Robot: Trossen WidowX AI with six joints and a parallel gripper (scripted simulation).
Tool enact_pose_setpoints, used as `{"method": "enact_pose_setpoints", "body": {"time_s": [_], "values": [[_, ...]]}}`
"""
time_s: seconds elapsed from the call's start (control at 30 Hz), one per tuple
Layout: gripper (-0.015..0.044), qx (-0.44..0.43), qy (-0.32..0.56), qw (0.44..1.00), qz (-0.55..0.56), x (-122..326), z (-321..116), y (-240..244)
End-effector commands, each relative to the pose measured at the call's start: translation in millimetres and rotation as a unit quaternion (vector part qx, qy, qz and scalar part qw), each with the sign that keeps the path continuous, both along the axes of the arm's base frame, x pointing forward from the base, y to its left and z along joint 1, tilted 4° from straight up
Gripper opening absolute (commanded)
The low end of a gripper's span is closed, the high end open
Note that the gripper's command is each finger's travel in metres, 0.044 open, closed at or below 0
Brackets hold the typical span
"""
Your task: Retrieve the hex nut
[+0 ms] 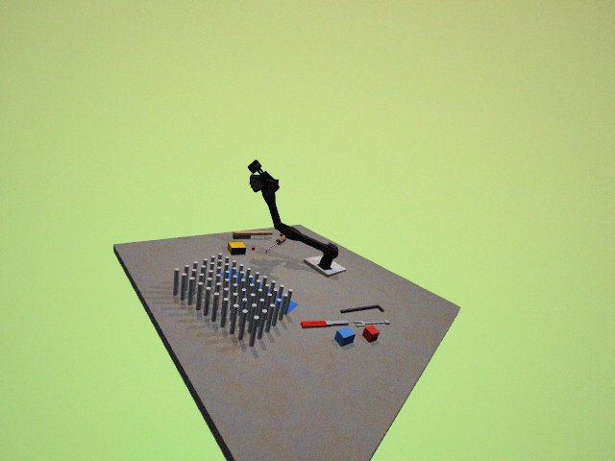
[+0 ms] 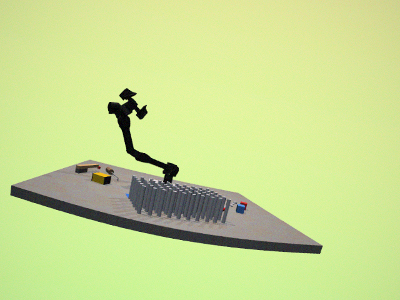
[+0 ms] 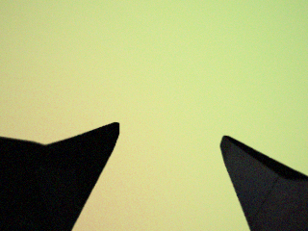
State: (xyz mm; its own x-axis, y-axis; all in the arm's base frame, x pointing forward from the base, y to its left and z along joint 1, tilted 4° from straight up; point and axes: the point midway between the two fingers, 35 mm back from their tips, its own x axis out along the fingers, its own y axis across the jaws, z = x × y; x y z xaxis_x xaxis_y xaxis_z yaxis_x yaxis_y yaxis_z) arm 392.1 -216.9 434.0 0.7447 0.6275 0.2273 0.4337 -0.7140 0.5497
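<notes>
The end effector hangs high above the bench, spread nearly full width and gripping nothing. Below, the spacers stand near the bench's left edge in the top view, blue tape on their arm side; the nut cannot be made out. Toward the right corner lies a black hook.

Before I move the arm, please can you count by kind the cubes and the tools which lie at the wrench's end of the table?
Cubes: 2 (blue cube, red cube)
Tools: 3 (wrench, bent rod, red-handled tool)
Total: 5
</notes>
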Motion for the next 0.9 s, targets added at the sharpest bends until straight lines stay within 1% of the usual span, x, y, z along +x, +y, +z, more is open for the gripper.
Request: {"method": "enact_pose_setpoints", "body": {"time_s": [0.0, 0.03, 0.13, 0.17, 0.3, 0.47, 0.7, 0.87], "values": [[0.0426, 0.000, -0.003, 1.000, 0.000, -0.7, 2.0, 1.2], [0.0440, 0.000, -0.010, 1.000, 0.001, -3.0, 8.0, 4.8], [0.0440, -0.003, -0.056, 0.998, 0.000, -20.2, 41.6, 22.2], [0.0440, -0.008, -0.068, 0.998, -0.010, -29.6, 50.3, 20.8], [0.0440, -0.030, -0.116, 0.991, -0.052, -67.8, 82.4, 17.7], [0.0440, -0.084, -0.197, 0.971, -0.110, -132.4, 128.2, 35.1], [0.0440, -0.175, -0.302, 0.918, -0.187, -216.7, 176.0, 90.7], [0.0440, -0.249, -0.367, 0.863, -0.241, -262.5, 196.6, 148.3]]}}
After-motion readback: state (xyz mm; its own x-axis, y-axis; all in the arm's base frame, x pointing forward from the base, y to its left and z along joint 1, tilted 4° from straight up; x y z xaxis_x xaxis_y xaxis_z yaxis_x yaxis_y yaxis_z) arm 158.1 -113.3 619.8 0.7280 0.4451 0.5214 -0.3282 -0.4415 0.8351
